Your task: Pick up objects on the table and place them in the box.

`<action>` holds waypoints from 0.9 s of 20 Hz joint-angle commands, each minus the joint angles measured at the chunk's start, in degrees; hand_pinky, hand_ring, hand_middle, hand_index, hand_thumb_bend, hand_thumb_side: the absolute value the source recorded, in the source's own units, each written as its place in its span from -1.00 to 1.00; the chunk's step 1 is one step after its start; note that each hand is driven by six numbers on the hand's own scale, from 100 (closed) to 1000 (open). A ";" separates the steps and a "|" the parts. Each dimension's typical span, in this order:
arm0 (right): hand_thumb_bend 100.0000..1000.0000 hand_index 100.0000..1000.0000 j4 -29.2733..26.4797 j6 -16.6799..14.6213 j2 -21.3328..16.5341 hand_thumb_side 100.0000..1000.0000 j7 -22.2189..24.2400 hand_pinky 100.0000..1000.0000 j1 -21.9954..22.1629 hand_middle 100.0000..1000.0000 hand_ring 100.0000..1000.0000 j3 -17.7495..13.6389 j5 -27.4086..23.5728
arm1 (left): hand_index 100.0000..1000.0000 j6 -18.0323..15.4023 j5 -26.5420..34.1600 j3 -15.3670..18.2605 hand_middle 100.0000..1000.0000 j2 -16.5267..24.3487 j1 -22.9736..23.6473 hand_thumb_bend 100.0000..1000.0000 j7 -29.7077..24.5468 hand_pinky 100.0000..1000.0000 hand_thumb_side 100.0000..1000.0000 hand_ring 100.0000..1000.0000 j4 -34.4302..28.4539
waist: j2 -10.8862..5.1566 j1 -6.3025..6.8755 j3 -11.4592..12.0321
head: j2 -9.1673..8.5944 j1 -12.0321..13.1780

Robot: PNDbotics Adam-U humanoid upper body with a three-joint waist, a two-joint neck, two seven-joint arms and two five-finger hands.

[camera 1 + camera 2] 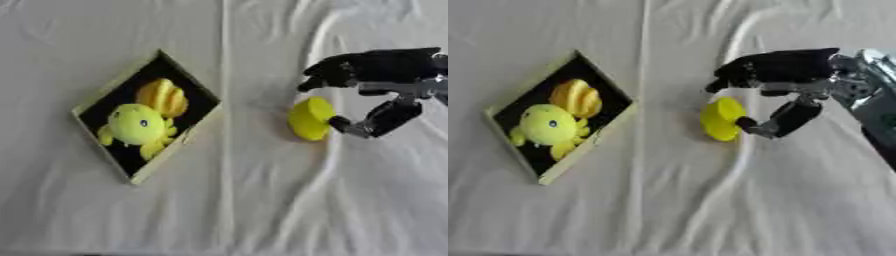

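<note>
Right hand [785, 82] touches yellow disc [721, 119]; forearm shows right-eye only.

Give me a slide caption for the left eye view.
Right hand touches a yellow disc beside a box holding two toys.

A box [198, 88] is sitting at the left of a cloth-covered table [262, 210], turned so that one corner is pointing toward the far edge. Two things are lying inside it: a plush toy [136, 125] toward the near end and a ridged object [164, 96] just behind it, the two touching. To the right of the box, well apart from it across a long crease in the cloth, a rounded object [311, 118] is resting on the table. The robot's right hand [785, 80] is reaching in from the right, its fingers arching above and behind that object and its thumb [776, 121] touching the object's right side.
</note>
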 commanded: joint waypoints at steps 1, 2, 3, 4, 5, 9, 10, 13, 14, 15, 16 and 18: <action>-1.00 1.00 0.66 -1.10 -0.84 -0.29 0.33 1.00 -0.92 0.69 1.00 0.05 1.27 | 0.76 -0.16 0.26 0.47 0.37 0.63 -0.90 -1.00 -0.08 0.39 -0.38 0.45 -0.85 | -0.96 0.00 0.17 | 0.41 -0.06; -1.00 1.00 0.96 -1.31 -0.81 -0.26 0.48 1.00 -0.99 0.69 1.00 0.21 1.46 | 0.75 -0.15 0.28 0.44 0.37 0.63 -0.94 -1.00 -0.10 0.39 -0.38 0.45 -0.85 | -0.93 0.01 0.21 | 0.50 -0.06; -1.00 1.00 1.29 -1.50 -0.80 -0.23 0.66 1.00 -1.08 0.69 1.00 0.40 1.65 | 0.75 -0.14 0.31 0.42 0.37 0.61 -0.99 -1.00 -0.12 0.39 -0.38 0.45 -0.85 | -0.91 0.01 0.26 | 0.58 -0.09; -1.00 1.00 1.59 -1.66 -0.78 -0.21 0.81 1.00 -1.17 0.69 1.00 0.53 1.83 | 0.75 -0.14 0.33 0.40 0.37 0.59 -1.03 -1.00 -0.15 0.39 -0.38 0.45 -0.85 | -0.89 0.02 0.29 | 0.66 -0.11; -1.00 1.00 1.90 -1.76 -0.75 -0.19 0.91 1.00 -1.26 0.69 1.00 0.60 2.05 | 0.75 -0.16 0.36 0.39 0.37 0.57 -1.09 -1.00 -0.16 0.39 -0.38 0.45 -0.85 | -0.86 0.04 0.31 | 0.71 -0.11; -1.00 0.96 3.29 -2.06 -0.59 -0.14 1.05 1.00 -1.45 0.66 1.00 0.74 2.97 | 0.75 -0.09 0.43 0.36 0.37 0.57 -1.18 -1.00 -0.19 0.39 -0.37 0.45 -0.85 | -0.73 0.13 0.35 | 0.74 -0.09; -1.00 0.91 3.54 -2.13 -0.49 -0.14 1.08 1.00 -1.46 0.61 0.99 0.81 2.98 | 0.75 -0.08 0.45 0.34 0.37 0.56 -1.20 -1.00 -0.22 0.39 -0.37 0.45 -0.85 | -0.71 0.15 0.35 | 0.79 -0.08; -1.00 0.75 3.96 -1.75 -0.28 -0.31 1.04 1.00 -1.45 0.34 0.95 0.83 2.11 | 0.75 -0.07 0.51 0.31 0.37 0.57 -1.31 -1.00 -0.29 0.39 -0.37 0.45 -0.85 | -0.65 0.23 0.33 | 0.86 -0.03; -1.00 0.68 3.79 -1.54 -0.42 -0.40 0.92 1.00 -1.13 0.23 0.93 0.67 1.55 | 0.75 -0.07 0.53 0.30 0.37 0.58 -1.35 -1.00 -0.31 0.39 -0.37 0.45 -0.85 | -0.63 0.25 0.32 | 0.86 0.00; -1.00 0.56 3.43 -1.26 -0.63 -0.52 0.65 1.00 -0.70 0.09 0.89 0.42 0.96 | 0.74 -0.10 0.52 0.28 0.37 0.59 -1.39 -1.00 -0.35 0.39 -0.37 0.45 -0.85 | -0.61 0.26 0.31 | 0.89 -0.01; -1.00 0.48 3.04 -0.97 -0.83 -0.59 0.44 1.00 -0.35 0.00 0.86 0.23 0.42 | 0.74 -0.13 0.51 0.26 0.37 0.60 -1.41 -1.00 -0.40 0.39 -0.37 0.45 -0.85 | -0.60 0.27 0.32 | 0.91 -0.03; -1.00 0.37 2.56 -0.48 -1.05 -0.64 0.37 0.98 0.08 -0.11 0.81 0.08 -0.66 | 0.74 -0.15 0.50 0.22 0.37 0.59 -1.45 -1.00 -0.51 0.39 -0.37 0.45 -0.85 | -0.60 0.27 0.35 | 0.93 -0.04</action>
